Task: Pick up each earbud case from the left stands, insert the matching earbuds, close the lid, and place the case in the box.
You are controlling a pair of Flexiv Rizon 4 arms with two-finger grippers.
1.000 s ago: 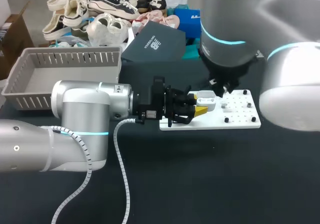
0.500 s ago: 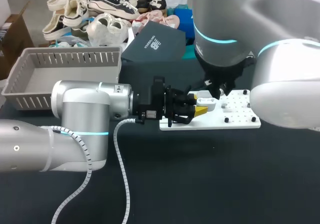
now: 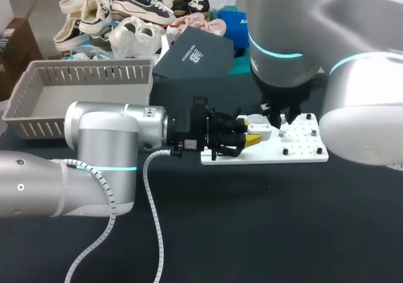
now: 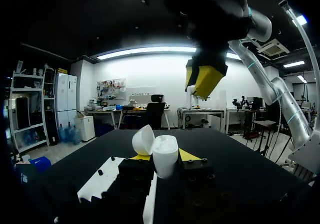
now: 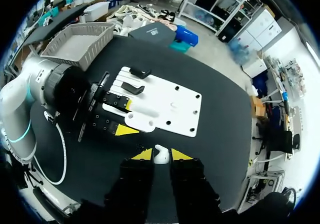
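A white earbud case [image 4: 165, 154] stands open, its lid [image 4: 144, 140] tipped back, and my left gripper [image 4: 164, 160] is shut on it just over the near edge of the white stand board [image 3: 302, 152]. In the head view the case [image 3: 261, 130] sits at the tip of my left gripper [image 3: 254, 133]. Above the board hangs my right gripper [image 5: 160, 158], shut on a small white earbud [image 5: 159, 151]. From that height the case [image 5: 142, 120] lies ahead of and below it. Two black stands [image 5: 135, 80] rise from the board's far-left end.
A grey slatted basket [image 3: 38, 109] stands at the table's left rear, with a dark box [image 3: 192, 56] behind the board. The white board [image 5: 175, 104] has several small black pegs. Bare black tabletop [image 3: 252, 220] stretches in front.
My right arm swung slightly left over the board and then back right. The left arm and the case have not moved.
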